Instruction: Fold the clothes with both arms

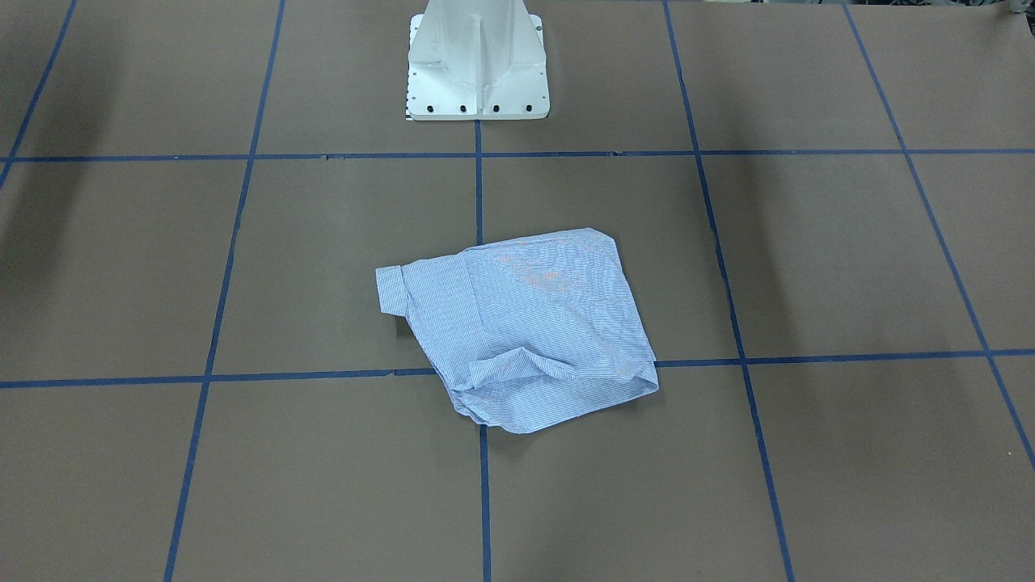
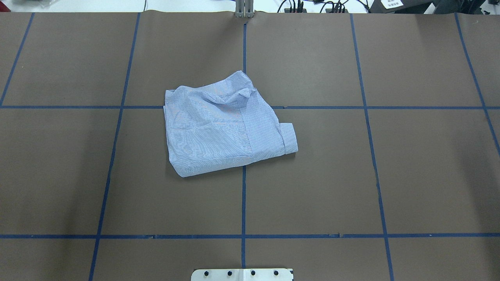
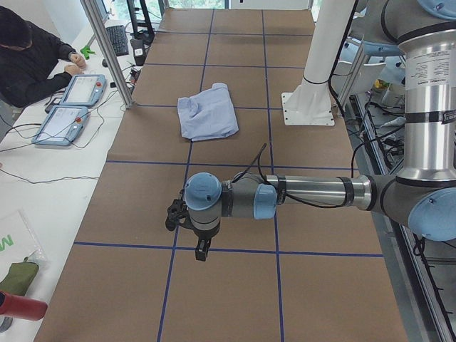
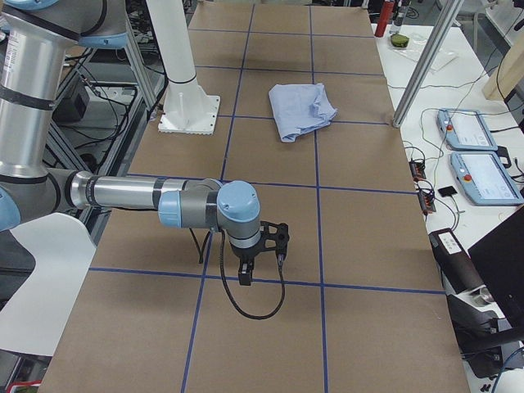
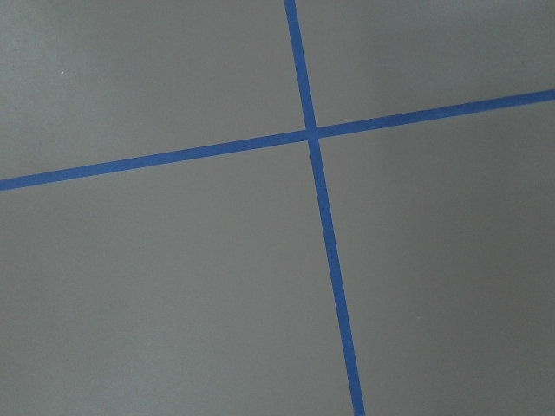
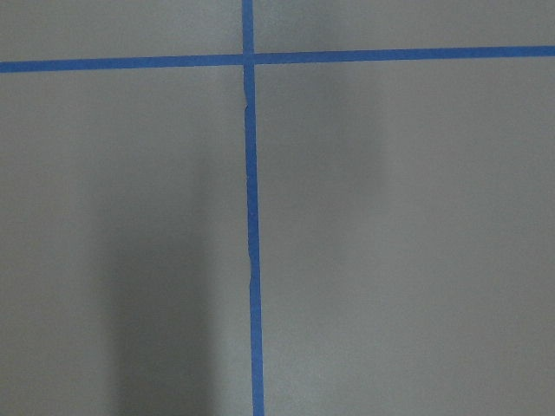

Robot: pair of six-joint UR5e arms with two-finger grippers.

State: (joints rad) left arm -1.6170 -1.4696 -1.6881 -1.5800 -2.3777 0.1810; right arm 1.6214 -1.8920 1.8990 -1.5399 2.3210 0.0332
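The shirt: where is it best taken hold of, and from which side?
Probably the cuff jutting from the folded shirt toward the robot's right: it lies flat and clear of the bundle. Come from the right, low over the table.

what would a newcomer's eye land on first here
The striped shirt, folded into a rumpled bundle, lies near the middle of the brown table, over a crossing of its blue tape lines. In the side views the left arm and right arm reach out high over the table, each well away from the shirt.
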